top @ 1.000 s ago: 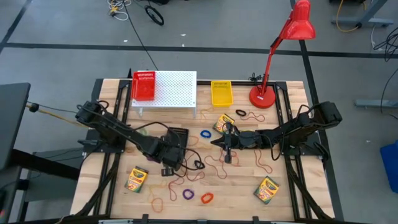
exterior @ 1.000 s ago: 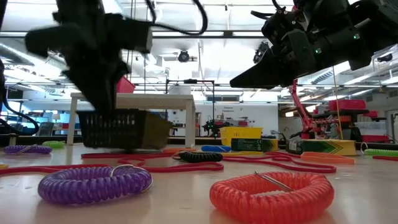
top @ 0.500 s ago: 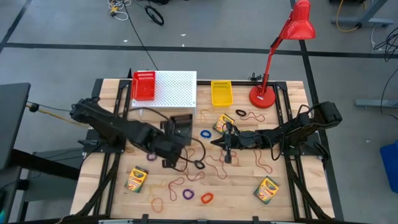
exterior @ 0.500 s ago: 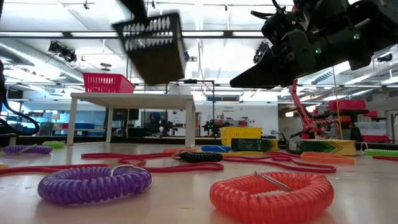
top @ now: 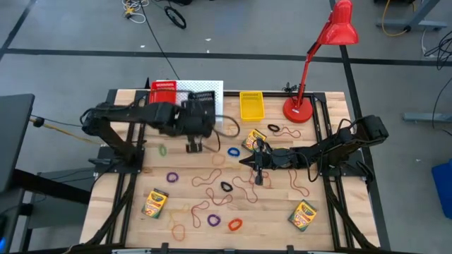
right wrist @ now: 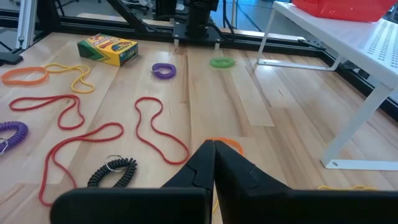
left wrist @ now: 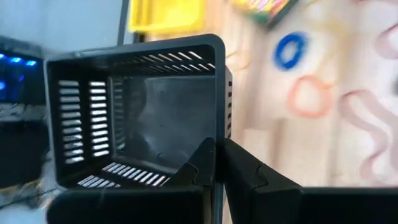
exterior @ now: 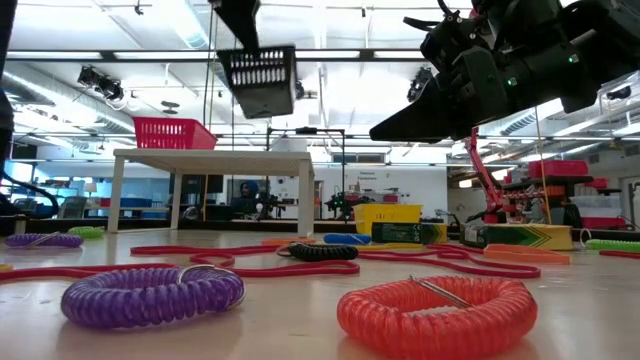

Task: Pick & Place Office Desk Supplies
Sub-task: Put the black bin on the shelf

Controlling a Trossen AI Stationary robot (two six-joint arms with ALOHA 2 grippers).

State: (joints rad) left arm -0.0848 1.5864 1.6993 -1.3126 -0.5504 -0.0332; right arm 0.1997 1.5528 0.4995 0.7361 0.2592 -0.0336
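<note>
Tabletop first, looking from above: carrying the white perforated stand [top: 215, 89] at its far edge, with a red basket [top: 163, 97] on the stand's left part and a yellow basket [top: 251, 106] on the wood just beside the stand.

Hanging in the air over the stand's right part, just beside the red basket: a black slotted basket [top: 200, 106], well above the stand's top in the low view and leaning a little. Being held by the left gripper [left wrist: 219, 148], fingers pressing tight on one side wall, one inside and one outside. Showing nothing inside it in the left wrist view.

Judging the coming move: probably lowering onto the free white part, so turning on one relation only, black basket directly above the stand and clear of the red one.

Waiting over the table's middle, well apart from this: the right gripper [top: 244, 161], fingers pressed together and holding nothing, pointing toward the left arm.

Lying on the wood in front of the stand, none in a basket: a crayon box [top: 252, 139] just beside the right gripper, two other boxes near the front edge, reddish rubber bands, and a blue loop [top: 234, 151], a black loop [top: 226, 186] and a green loop [top: 163, 149].
</note>
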